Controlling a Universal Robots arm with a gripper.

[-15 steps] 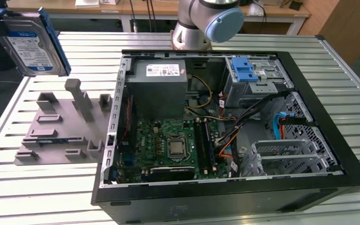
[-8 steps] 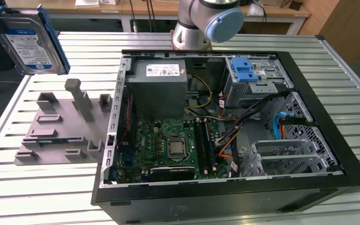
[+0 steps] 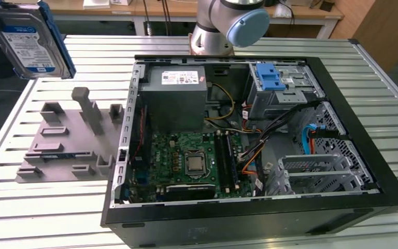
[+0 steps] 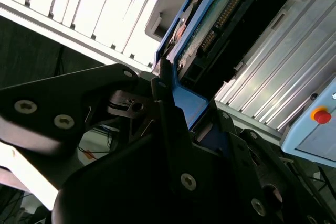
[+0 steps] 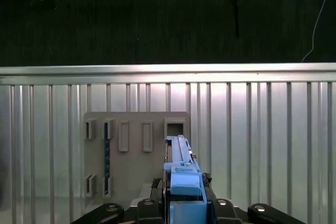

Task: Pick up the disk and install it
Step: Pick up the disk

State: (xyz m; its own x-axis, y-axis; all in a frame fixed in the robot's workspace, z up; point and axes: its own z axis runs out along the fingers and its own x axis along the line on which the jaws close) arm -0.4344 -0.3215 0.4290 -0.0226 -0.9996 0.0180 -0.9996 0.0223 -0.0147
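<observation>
We see the disk (image 3: 27, 39) aloft in the upper left of the exterior view, clear of the slatted metal surface (image 3: 40, 207) and well apart from the open computer case (image 3: 254, 212). It is a flat silver rectangle with a white-and-blue label, framed in blue plastic. The arm's jaws are closed on the disk's blue end handle (image 4: 189, 106). In the second wrist view the black fingers (image 4: 163, 95) press against that handle, and the drive's green underside (image 4: 215, 22) is in plain view.

In the first wrist view the disk (image 5: 181, 163) hangs edge-on over a grey holder (image 5: 136, 166), a matte moulded plate with rectangular slots. One slot shows a thin blue strip (image 5: 106, 150). The holder (image 3: 60, 155) lies on the surface just beside the case, at the exterior view's left, with its posts standing upright.

The case is a black-walled box lying on its side. Inside are a grey power-supply box (image 3: 178, 96), a green circuit board (image 3: 185, 155), loose coloured cables (image 3: 282, 122) and a bare metal drive bay (image 3: 285, 96) topped by a blue latch (image 3: 271, 78). The arm's (image 3: 230, 21) grey base stands behind the case.
</observation>
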